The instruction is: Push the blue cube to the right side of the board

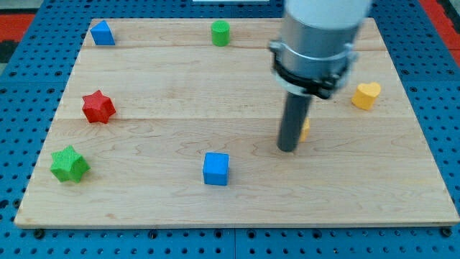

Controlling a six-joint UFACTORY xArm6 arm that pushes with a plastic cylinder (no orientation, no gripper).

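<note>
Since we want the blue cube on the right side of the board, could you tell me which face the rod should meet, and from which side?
There is no gripping here, only pushing. I would meet the blue cube on its face toward the view's left, centred so it slides without turning. My tip now stands to the cube's upper right, apart from it, so it should probably circle round first. A small yellow block sits just behind the rod.

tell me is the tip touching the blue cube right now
No, my tip stands apart from the blue cube, up and toward the view's right of it, with bare board between them.
</note>
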